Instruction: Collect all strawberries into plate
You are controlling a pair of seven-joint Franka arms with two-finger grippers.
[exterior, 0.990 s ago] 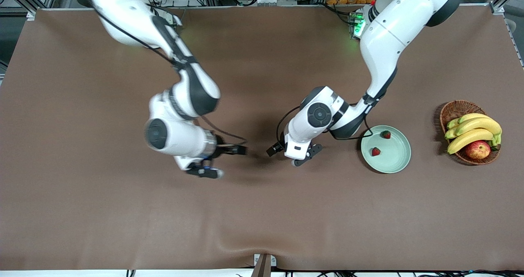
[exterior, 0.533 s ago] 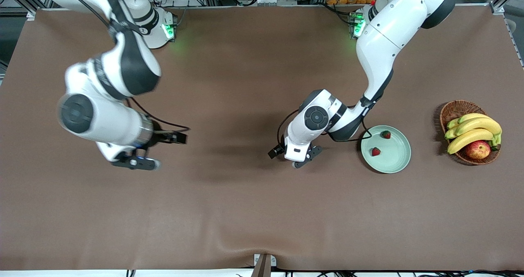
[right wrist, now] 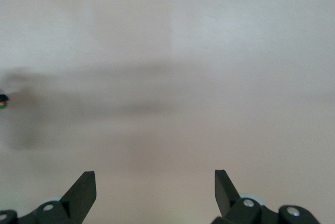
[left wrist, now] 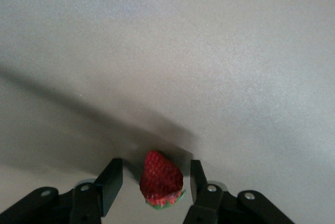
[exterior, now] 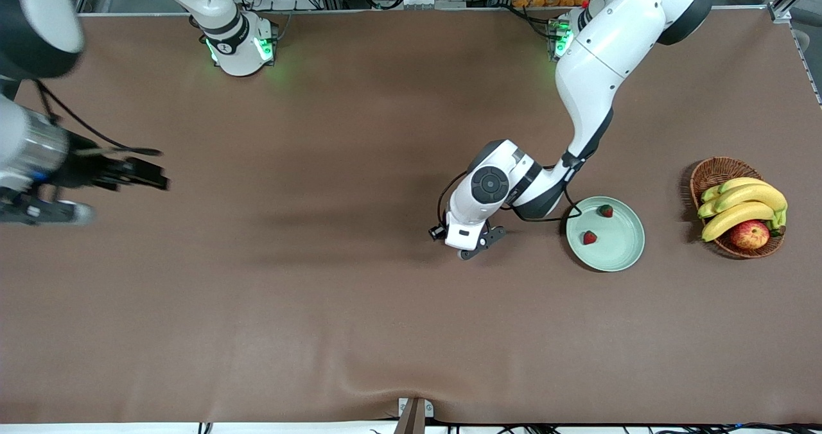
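Front view shows two strawberries (exterior: 589, 237) already on the plate (exterior: 623, 254), so one is left to collect. That third strawberry (left wrist: 161, 179) lies on the table between the fingers of the left gripper (left wrist: 156, 185), which stand just apart from it, not yet gripping. Right gripper (right wrist: 155, 188) is moving, wide open and empty at its own end of the table

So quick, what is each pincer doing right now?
Left pincer: open around a strawberry on the table, with gaps either side.
Right pincer: open, empty.
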